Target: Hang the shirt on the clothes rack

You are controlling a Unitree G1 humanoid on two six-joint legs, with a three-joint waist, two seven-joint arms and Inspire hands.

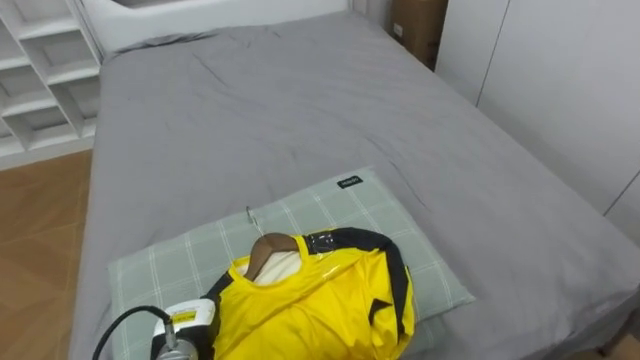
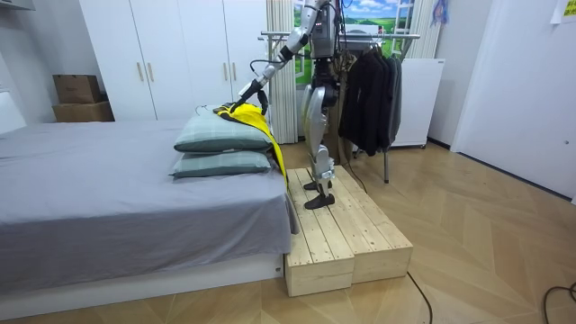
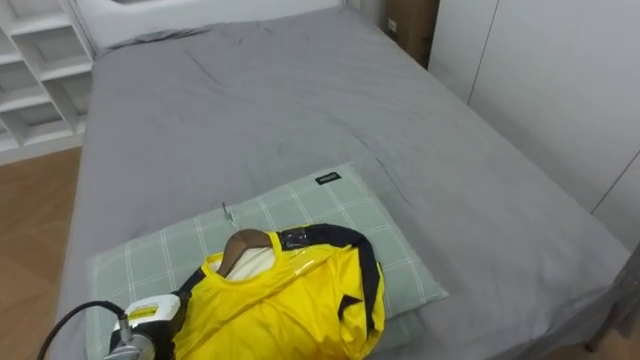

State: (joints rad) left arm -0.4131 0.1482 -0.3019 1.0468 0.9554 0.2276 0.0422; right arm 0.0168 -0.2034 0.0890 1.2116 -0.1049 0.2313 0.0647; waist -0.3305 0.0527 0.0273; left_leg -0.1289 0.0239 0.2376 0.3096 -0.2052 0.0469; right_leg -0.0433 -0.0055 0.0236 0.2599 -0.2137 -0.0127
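A yellow shirt on a wooden hanger is found lying on the upper pillow of 2 stacked at the grey bed's edge. The left hand is extended to the shirt, and whether it grips cannot be determined. The robot is positioned on a wooden platform beside the bed.

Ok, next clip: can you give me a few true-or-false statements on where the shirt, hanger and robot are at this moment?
1. The yellow shirt lies on a checked pillow. True.
2. A wooden hanger sits in its collar. True.
3. The robot stands on bare floor. False: it stands on a wooden platform.
4. The clothes rack is empty. False: dark clothes hang there.
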